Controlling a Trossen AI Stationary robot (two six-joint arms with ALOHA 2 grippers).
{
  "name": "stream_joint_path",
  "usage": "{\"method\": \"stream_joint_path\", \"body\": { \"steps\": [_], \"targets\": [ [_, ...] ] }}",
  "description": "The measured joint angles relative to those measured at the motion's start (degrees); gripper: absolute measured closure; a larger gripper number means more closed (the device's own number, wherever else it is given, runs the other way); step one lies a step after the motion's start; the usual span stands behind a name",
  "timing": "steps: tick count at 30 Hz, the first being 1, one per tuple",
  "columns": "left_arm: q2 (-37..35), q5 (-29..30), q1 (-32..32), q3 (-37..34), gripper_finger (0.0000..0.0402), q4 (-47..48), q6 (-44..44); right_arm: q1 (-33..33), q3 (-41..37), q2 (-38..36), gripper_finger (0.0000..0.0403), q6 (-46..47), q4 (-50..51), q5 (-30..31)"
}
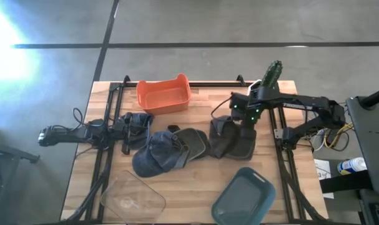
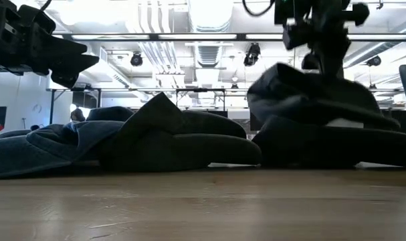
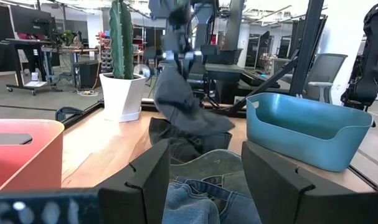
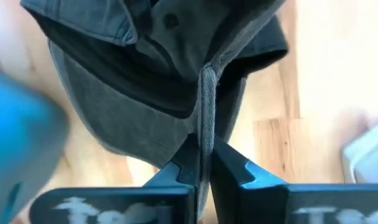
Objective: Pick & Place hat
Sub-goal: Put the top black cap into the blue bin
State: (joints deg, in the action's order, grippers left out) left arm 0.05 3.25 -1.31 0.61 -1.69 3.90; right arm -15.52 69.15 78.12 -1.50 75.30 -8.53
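Note:
Several caps lie in the middle of the table: a blue denim cap (image 1: 153,155), an olive cap (image 1: 192,142) and dark grey caps (image 1: 230,140). My right gripper (image 1: 247,122) is shut on one dark grey cap (image 2: 303,94), which it holds up above another dark cap (image 2: 336,144). My left gripper (image 1: 138,125) is open and raised at the table's left. In the left wrist view (image 3: 204,180) its fingers stand over the denim cap (image 3: 201,196). They do not touch it. My right gripper pinches a raised fold of the dark grey cap's cloth (image 4: 205,124) between its two fingers (image 4: 235,171). The fingers come from above and point down. The cap hangs below the fingers, and its lower part rests on the other dark cap.
An orange bin (image 1: 164,95) stands at the far edge. A clear container (image 1: 132,197) is at the near left and a teal container (image 1: 244,197) at the near right. A cactus in a white pot (image 1: 270,76) stands at the far right, beside my right arm.

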Motion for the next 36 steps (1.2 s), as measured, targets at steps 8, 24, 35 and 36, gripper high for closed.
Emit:
{"method": "stream_joint_path", "body": {
  "steps": [8, 24, 35, 36],
  "targets": [
    [-0.01, -0.02, 0.0, 0.0, 0.0209, 0.02, 0.0, 2.55, 7.11, -2.96, 0.0389, 1.25, 1.31, 15.42],
    [0.0, 0.0, -0.01, 0.01, 0.0209, 0.04, 0.0, 17.42, 14.36, -2.58, 0.0384, 4.5, 8.95, -6.8],
    [0.0, 0.0, 0.0, -0.01, 0.0209, 0.05, 0.0, 35.71, 8.86, 1.19, 0.0384, -1.65, 3.19, -3.59],
    [0.0, 0.0, 0.01, -0.01, 0.0209, 0.04, 0.0, 37.12, 8.26, 1.84, 0.0384, -1.69, 1.81, -3.59]
  ]
}}
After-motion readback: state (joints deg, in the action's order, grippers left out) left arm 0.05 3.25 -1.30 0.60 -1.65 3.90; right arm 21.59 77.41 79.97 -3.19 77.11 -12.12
